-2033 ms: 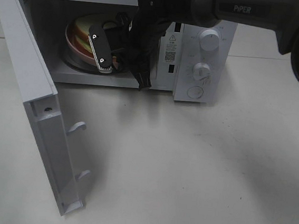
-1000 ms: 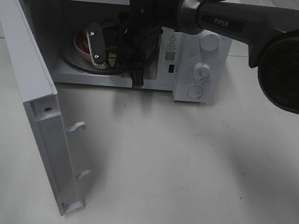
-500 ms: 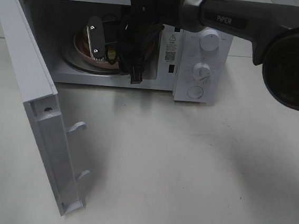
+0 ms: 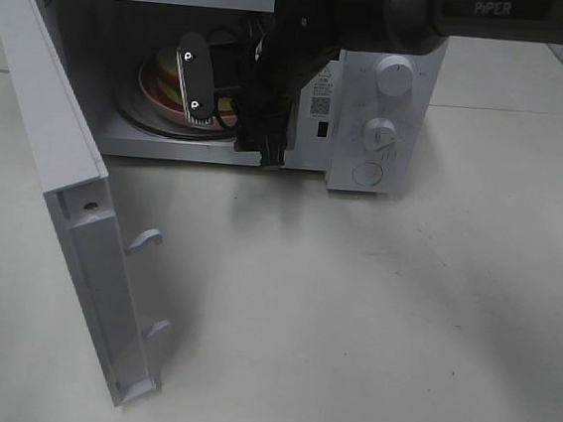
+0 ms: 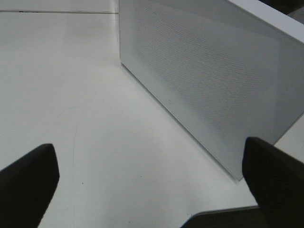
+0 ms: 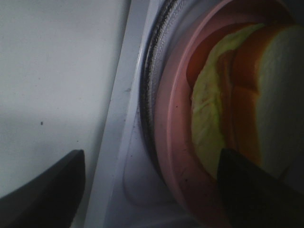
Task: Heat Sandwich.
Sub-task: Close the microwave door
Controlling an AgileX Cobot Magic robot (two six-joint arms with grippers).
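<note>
Right tool [image 6: 151, 154]: inside the open microwave [image 4: 414, 134], released, fingers well apart and gripping nothing. The sandwich [image 6: 247, 95] rests on the pink plate [image 6: 173, 123], and the plate sits on the turntable [image 6: 148, 80] within the cavity. The sandwich lies just ahead of this tool and off towards one finger [image 6: 256, 194]. The plate rim, not the bread, falls in the gap between the fingers. The layers show edge-on to the tool: lettuce nearest the gap, then filling, then white bread. The long axis appears to run roughly along the tool's line of reach. Whether that finger touches the plate cannot be told. Left tool [image 5: 148, 145]: released, nothing between its fingers, over the desk [image 5: 71, 95] beside a white perforated panel [image 5: 213, 80], well apart from the sandwich. The right arm is therefore the nearer. Judgement: loading looks done. The next move turns on drawing the right tool straight back, clear of plate and cavity, so the door [image 4: 73, 201] can swing shut.
</note>
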